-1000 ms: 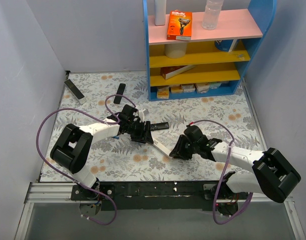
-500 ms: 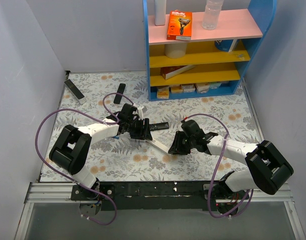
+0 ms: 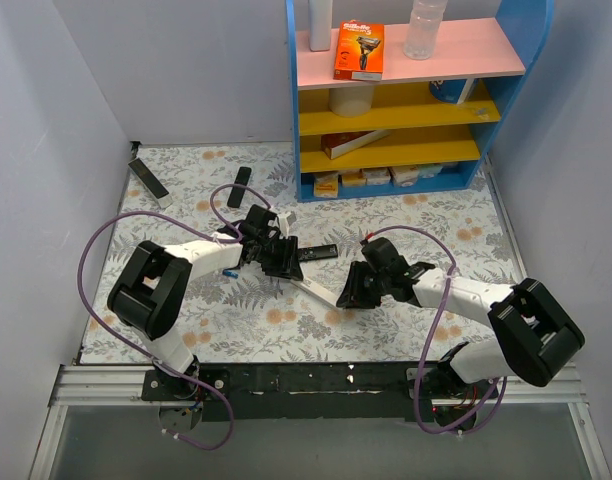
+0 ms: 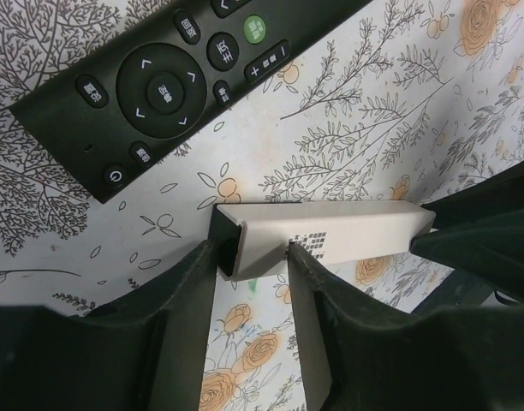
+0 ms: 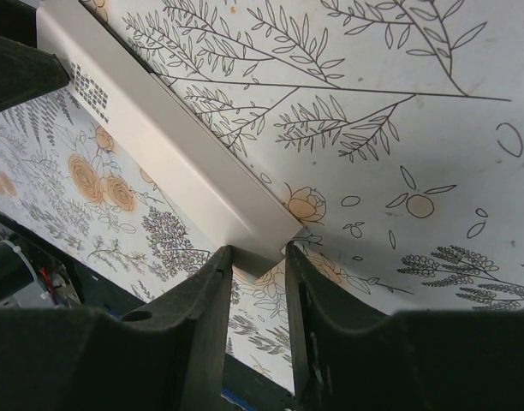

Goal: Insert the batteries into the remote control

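Observation:
The white remote control (image 3: 316,289) lies slanted on the flowered table between my two grippers. My left gripper (image 3: 285,264) is closing on its upper left end; in the left wrist view the fingers (image 4: 189,282) flank that end of the remote (image 4: 330,233), which carries small grey print. My right gripper (image 3: 347,294) is shut on the lower right end; in the right wrist view the remote (image 5: 168,154) runs up and left from the gripper (image 5: 258,261). No red batteries show in any view.
A black remote (image 3: 317,252) lies just behind the white one and fills the top of the left wrist view (image 4: 168,77). A small blue cell (image 3: 229,270) lies by the left arm. Two more remotes (image 3: 239,186) (image 3: 149,182) lie far left. The blue shelf unit (image 3: 396,100) stands at the back.
My right gripper has barely moved and is still shut on the remote's lower end. My left gripper has shifted slightly up with the other end.

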Motion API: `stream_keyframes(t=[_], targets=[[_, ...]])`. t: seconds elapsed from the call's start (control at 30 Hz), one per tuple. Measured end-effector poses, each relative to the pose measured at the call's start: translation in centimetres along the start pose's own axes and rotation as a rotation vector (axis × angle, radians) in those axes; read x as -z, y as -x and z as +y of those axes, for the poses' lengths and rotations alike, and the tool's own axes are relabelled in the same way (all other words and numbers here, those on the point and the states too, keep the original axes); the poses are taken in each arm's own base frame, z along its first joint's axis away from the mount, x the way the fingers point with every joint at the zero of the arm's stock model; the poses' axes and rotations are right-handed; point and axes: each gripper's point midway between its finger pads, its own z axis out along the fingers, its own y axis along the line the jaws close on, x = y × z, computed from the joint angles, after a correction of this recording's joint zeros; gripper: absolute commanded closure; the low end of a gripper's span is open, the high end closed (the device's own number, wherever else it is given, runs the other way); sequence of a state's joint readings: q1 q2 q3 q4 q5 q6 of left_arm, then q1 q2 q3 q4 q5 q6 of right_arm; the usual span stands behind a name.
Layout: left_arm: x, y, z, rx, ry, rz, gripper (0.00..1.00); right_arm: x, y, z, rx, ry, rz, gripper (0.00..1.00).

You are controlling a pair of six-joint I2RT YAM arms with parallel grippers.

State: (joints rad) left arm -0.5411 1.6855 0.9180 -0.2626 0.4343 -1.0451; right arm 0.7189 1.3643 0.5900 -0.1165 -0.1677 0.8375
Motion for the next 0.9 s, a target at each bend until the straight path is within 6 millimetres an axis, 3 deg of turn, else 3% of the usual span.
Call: stream_keyframes(t=[0.3, 0.6, 0.7, 0.83, 0.9], targets=[[0.03, -0.03, 0.15, 0.037, -0.007, 0.004, 0.72, -0.09, 0.00, 0.06, -0.010, -0.002, 0.017, 0.63], [0.10, -0.11, 0.15, 0.151, -0.025, -0.017, 0.75, -0.51, -0.05, 0.30, -0.054, -0.012, 0.058, 0.56], [0.11, -0.23, 0.07, 0.183, -0.030, -0.029, 0.80, -0.62, -0.07, 0.32, -0.066, -0.021, 0.068, 0.55], [0.00, -0.27, -0.06, 0.229, -0.041, -0.047, 1.00, -0.56, -0.17, 0.25, -0.079, -0.034, 0.078, 0.54], [-0.12, -0.23, -0.15, 0.248, -0.048, -0.058, 1.00, -0.49, -0.25, 0.18, -0.084, -0.042, 0.084, 0.54]])
